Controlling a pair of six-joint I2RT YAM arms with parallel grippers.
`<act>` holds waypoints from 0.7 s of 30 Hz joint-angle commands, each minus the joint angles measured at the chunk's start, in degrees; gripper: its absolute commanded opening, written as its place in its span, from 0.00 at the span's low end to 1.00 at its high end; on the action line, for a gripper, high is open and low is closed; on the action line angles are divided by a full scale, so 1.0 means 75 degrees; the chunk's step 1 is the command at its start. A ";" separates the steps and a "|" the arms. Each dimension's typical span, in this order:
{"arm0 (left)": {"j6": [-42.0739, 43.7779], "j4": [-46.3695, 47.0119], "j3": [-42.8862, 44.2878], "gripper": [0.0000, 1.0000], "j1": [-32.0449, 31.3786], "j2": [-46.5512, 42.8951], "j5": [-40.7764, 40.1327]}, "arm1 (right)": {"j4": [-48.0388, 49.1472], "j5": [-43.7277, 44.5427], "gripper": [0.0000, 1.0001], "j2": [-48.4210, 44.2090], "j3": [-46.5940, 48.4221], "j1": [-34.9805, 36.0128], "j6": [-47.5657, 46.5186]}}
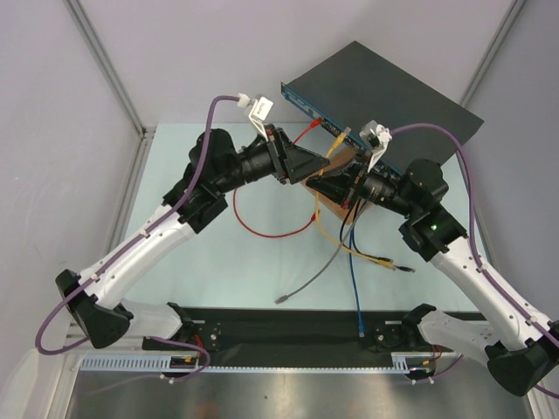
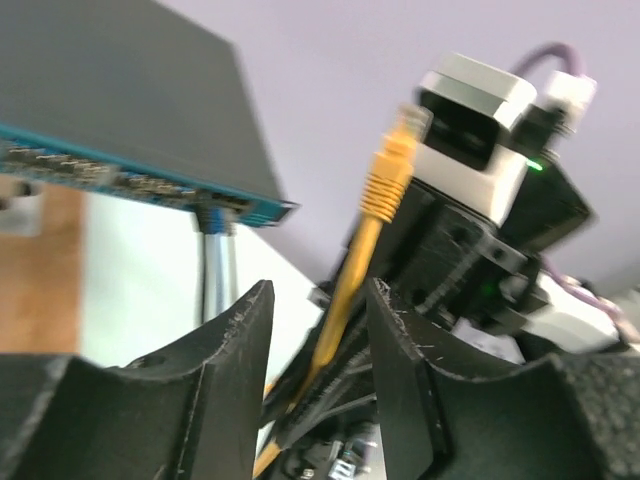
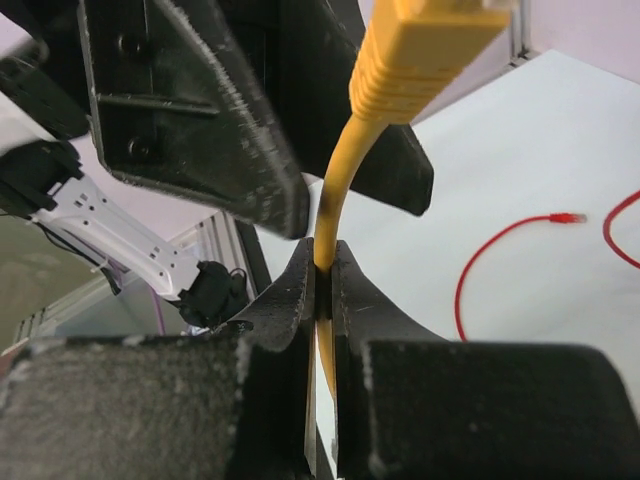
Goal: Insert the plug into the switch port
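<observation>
Right wrist view: we find the right hand (image 3: 322, 265) clamped on the yellow cable (image 3: 335, 200) well below the plug (image 3: 425, 50), which stands free above the pinch at 12 o'clock. On the left wrist view the left hand (image 2: 318, 300) stands wide. The cable passes between its fingers (image 2: 230, 340) with no contact that we can see, and it holds nothing.

Location: on the top view the switch (image 1: 393, 92) sits at 1 o'clock on the worktop (image 1: 262, 271), its blue face turned toward 7 o'clock. The plug is near that face, on its 7 o'clock side, and as far as we can tell it is in no socket.

Hazards, in our judgement:
1. The grip is on the cable, not the plug body. Under push the free length may bend, and the plug may tip off line and jam on a socket rim.
2. The cable may roll in the pinch, turning the latch to the wrong side.
3. The hands crowd each other, so a closing or shifting left hand could knock the plug aside.
4. A grey cable (image 2: 215, 270) hanging at the face could be snagged.

Condition of plug: yellow, with a ribbed boot and a paler tip. The latch is too blurred to assess.
</observation>
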 commanded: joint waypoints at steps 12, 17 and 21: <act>-0.0630 0.2731 -0.0723 0.50 0.0041 -0.0485 0.0310 | 0.0866 -0.0303 0.00 -0.0101 0.0309 0.0010 0.0720; -0.0466 0.2555 -0.0630 0.48 0.0006 -0.0356 0.0146 | 0.0878 -0.0362 0.00 -0.0124 0.0309 0.0057 0.0697; -0.0466 0.2637 -0.0501 0.47 -0.0076 -0.0227 0.0193 | 0.0890 -0.0385 0.00 -0.0136 0.0227 0.0127 0.0673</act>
